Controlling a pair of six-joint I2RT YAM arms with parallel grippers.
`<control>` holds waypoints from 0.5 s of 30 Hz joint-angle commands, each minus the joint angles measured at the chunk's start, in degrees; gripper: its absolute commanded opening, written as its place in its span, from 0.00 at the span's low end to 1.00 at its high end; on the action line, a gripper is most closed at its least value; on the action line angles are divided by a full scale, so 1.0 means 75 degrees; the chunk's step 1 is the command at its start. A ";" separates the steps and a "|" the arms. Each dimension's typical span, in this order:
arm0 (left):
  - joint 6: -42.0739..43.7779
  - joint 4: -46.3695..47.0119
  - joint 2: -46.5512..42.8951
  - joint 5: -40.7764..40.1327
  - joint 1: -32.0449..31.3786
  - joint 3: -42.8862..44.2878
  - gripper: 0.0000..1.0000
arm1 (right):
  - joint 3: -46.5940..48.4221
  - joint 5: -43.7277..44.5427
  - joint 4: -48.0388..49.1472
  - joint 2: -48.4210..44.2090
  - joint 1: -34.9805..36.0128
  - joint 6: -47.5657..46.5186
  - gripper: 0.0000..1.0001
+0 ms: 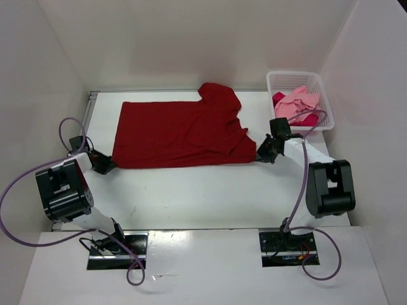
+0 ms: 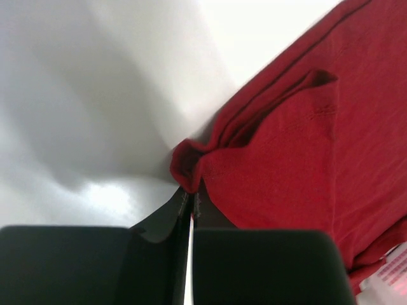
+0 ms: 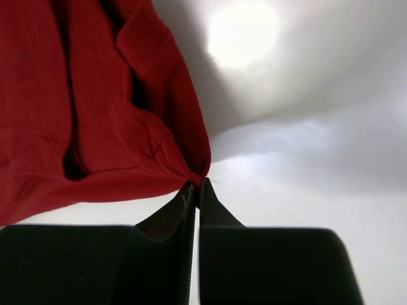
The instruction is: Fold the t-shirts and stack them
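The dark red t-shirt (image 1: pixel 178 132) lies spread across the middle of the table, its right end bunched toward the back. My left gripper (image 1: pixel 109 164) is shut on its near left corner (image 2: pixel 187 166). My right gripper (image 1: pixel 261 154) is shut on its near right corner (image 3: pixel 197 166). The light pink t-shirt (image 1: pixel 297 101) and the bright crimson-pink t-shirt (image 1: pixel 308 118) lie crumpled in the white mesh basket (image 1: pixel 280 79) at the back right.
White walls close in the table on the left, back and right. The basket stands just behind my right arm. Purple cables loop beside both arm bases at the near edge.
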 commanded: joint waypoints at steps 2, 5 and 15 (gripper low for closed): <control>0.0662 -0.1203 -0.0881 -0.0009 0.0055 -0.0262 0.00 | -0.0481 0.0349 -0.1269 -0.1171 -0.0396 -0.0226 0.01; 0.0768 -0.1871 -0.1431 0.0062 0.0055 -0.0367 0.00 | -0.0400 -0.0083 -0.1761 -0.1794 -0.0466 -0.0016 0.01; 0.0522 -0.2353 -0.2171 0.0637 0.0125 -0.0650 0.69 | -0.0587 -0.0506 -0.3097 -0.2954 -0.0618 -0.0201 0.44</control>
